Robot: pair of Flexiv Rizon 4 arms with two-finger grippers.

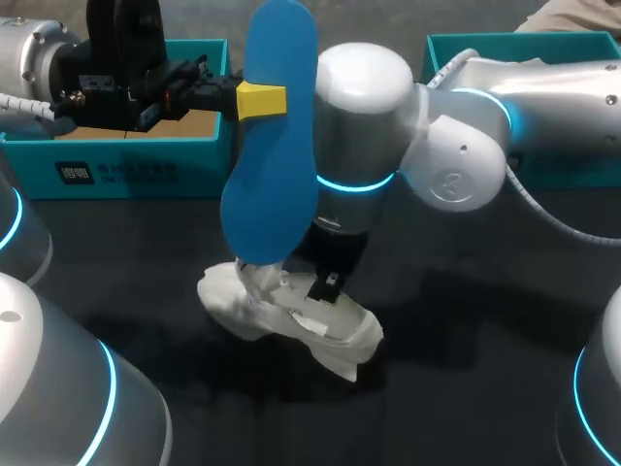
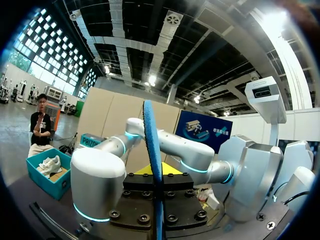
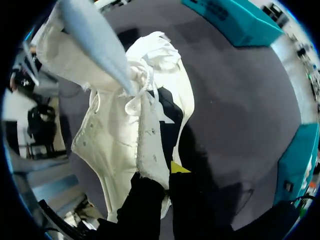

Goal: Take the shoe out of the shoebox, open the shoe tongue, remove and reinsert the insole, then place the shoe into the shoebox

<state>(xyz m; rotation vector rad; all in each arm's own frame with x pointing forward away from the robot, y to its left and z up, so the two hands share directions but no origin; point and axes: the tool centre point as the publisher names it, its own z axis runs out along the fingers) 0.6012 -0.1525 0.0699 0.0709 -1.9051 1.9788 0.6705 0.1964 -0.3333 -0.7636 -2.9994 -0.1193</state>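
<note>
A blue insole [image 1: 270, 146] stands almost upright over the table, its lower end well above the white shoe [image 1: 335, 330]. My left gripper [image 1: 260, 100] is shut on the insole's upper part; in the left wrist view the insole [image 2: 151, 145] shows edge-on between the fingers of the left gripper [image 2: 155, 172]. The shoe lies on the dark table. My right gripper [image 1: 325, 288] comes down onto it from above. In the right wrist view the right gripper [image 3: 167, 172] is shut on a strip of the shoe's [image 3: 120, 135] upper edge, with the insole's [image 3: 95, 40] pale underside ahead.
A teal shoebox [image 1: 126, 170] stands at the back left behind my left arm. A second teal box [image 1: 543, 49] stands at the back right behind my right arm. Dark table surface [image 1: 466, 369] lies open in front of the shoe.
</note>
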